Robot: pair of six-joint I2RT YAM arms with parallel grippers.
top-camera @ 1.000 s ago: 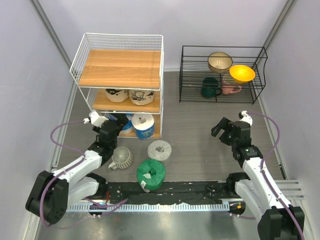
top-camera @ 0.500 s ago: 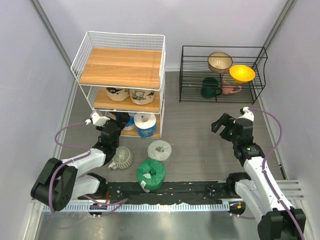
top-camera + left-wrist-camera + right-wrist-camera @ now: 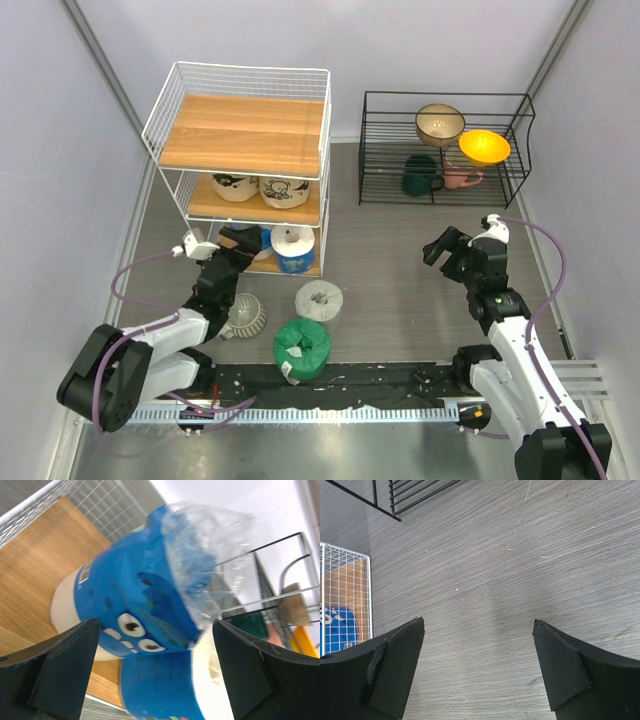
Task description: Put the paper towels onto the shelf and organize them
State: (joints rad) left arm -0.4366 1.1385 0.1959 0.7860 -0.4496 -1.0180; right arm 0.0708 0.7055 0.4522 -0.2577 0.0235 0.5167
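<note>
The shelf stands at the back left. Two tan paper towels sit on its middle tier. A white-blue roll stands on the bottom tier, with a blue roll beside it, partly hidden by my left gripper. In the left wrist view the left gripper is open, its fingers flanking the blue cartoon roll and the white-blue roll on the wooden board. The grey roll and green roll lie on the floor. My right gripper is open and empty above bare floor.
A ribbed pale mug lies by my left arm. A low black wire rack at the back right holds bowls and mugs; its corner shows in the right wrist view. Walls close in on both sides.
My left gripper has reached forward and right, into the shelf's bottom tier by the blue rolls. The shelf shifted slightly. The right arm shifted a little, then stayed.
</note>
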